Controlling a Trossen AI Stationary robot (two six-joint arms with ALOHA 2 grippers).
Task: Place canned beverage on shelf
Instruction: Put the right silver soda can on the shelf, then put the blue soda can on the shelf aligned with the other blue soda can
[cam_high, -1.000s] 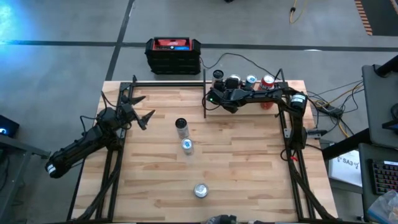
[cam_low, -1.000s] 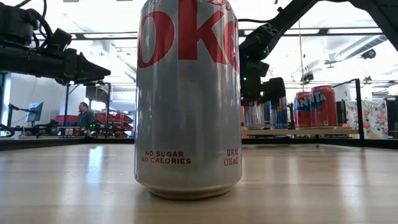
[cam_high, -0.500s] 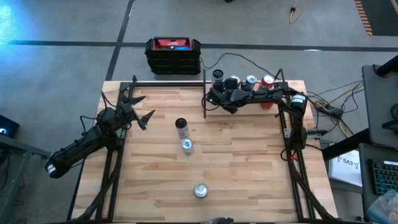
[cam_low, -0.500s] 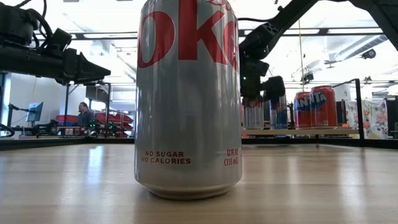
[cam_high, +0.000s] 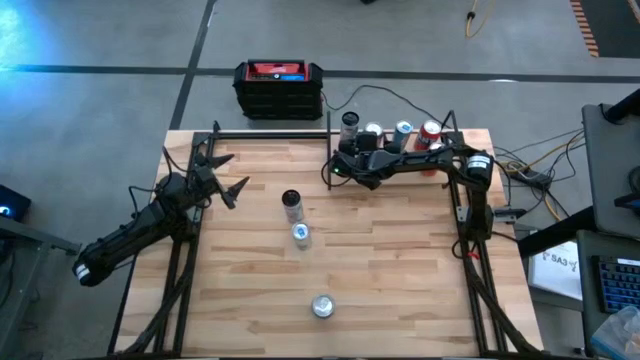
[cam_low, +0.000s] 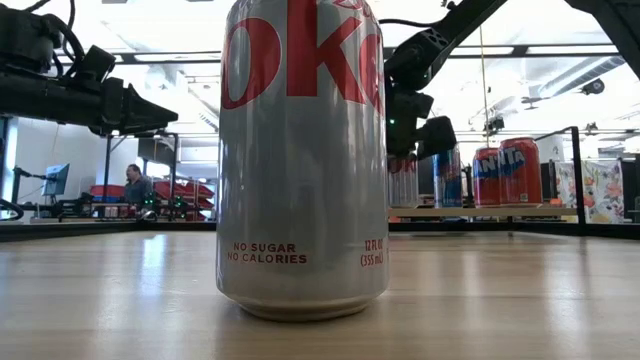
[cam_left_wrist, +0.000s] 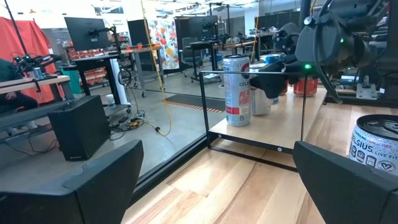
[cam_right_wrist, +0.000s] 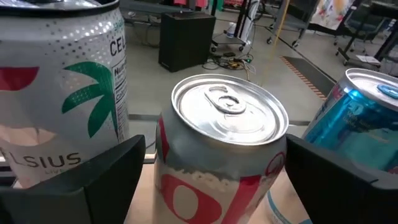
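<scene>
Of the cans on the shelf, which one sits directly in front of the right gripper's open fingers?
The silver can with red lettering, framed by the right gripper. A Celsius can and a blue can flank it.

Wooden table (cam_high: 400, 270) bears three cans (cam_high: 300, 233); shelf (cam_high: 345, 188) holds perhaps four.

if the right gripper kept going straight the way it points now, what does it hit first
Most likely the silver-and-red can on the shelf: it sits dead ahead between the right gripper's open fingers, with a Celsius can and a blue can flanking it. How far ahead it stands is unclear.
</scene>
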